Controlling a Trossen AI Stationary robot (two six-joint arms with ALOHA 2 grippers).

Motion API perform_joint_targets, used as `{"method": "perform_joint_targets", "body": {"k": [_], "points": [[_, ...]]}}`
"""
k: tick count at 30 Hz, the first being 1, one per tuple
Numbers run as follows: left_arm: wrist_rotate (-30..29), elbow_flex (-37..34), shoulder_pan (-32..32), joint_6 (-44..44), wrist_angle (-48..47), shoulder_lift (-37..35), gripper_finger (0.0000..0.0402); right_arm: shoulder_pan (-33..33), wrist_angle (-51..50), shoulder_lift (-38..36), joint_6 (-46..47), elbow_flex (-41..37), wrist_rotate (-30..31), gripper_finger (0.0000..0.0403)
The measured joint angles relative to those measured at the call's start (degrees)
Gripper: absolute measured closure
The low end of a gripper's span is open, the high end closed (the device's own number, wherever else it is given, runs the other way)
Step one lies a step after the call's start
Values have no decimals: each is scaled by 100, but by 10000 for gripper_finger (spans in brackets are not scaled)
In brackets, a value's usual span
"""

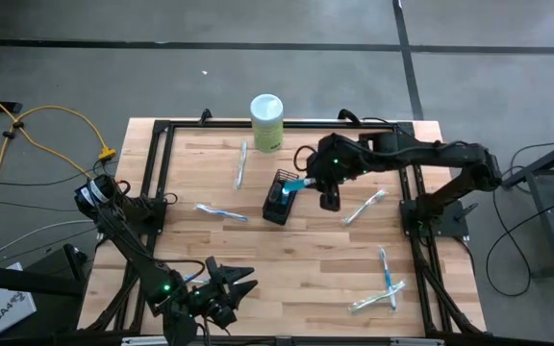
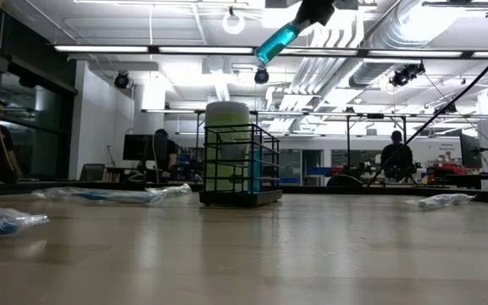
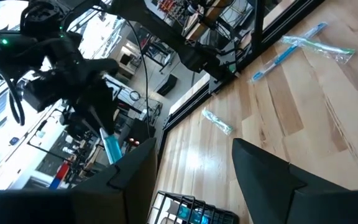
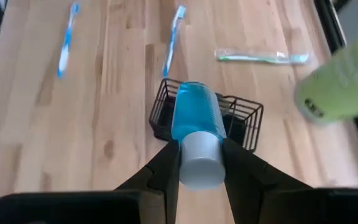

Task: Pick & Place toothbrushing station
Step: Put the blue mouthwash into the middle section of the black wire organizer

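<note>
The black wire-mesh holder (image 1: 279, 199) stands on its base at the table's middle, with one teal tube (image 2: 254, 174) upright inside it. My right gripper (image 1: 307, 180) is just above and to the right of the holder and is shut on a second teal, white-capped tube (image 4: 194, 118). Thin white-and-blue toothbrushes lie flat on the table: three to the left of the holder (image 1: 241, 165) (image 1: 221, 212) and one to its right (image 1: 364, 207). My left gripper (image 1: 234, 284) is open and empty near the table's near edge. My right gripper pinches the tube's white cap end (image 4: 201, 163) between its two fingers. The fingers slant down from above and from the table's right. The tube is lifted clear above the holder (image 4: 204, 121) and tilted, its teal body (image 2: 275, 42) pointing down and away from the fingers.
A pale green canister with a white lid (image 1: 266, 122) stands at the far edge behind the holder. Two more wrapped toothbrushes (image 1: 385, 269) (image 1: 378, 300) lie at the near right. A black frame (image 1: 157, 163) runs around the tabletop. People sit in the room beyond (image 2: 394, 157).
</note>
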Motion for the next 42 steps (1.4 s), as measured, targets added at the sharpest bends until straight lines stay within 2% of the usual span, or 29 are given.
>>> {"method": "perform_joint_targets", "body": {"k": [7,13,21,29,35,42], "points": [[-24,0,133,-17,45,0,201,112,-177,148,-1648,-2,89,313],[-28,0,278,-52,66,0,201,284,-338,431,-2479,2,999,313],[-41,0,433,-118,59,0,201,189,-649,795,-2788,46,897,313],[-39,0,471,-134,21,0,201,236,-199,841,-3273,57,656,313],[-37,0,471,-137,21,0,201,109,-24,844,-3293,57,431,313],[-26,0,552,-125,21,0,201,22,223,848,-3328,146,709,313]]}}
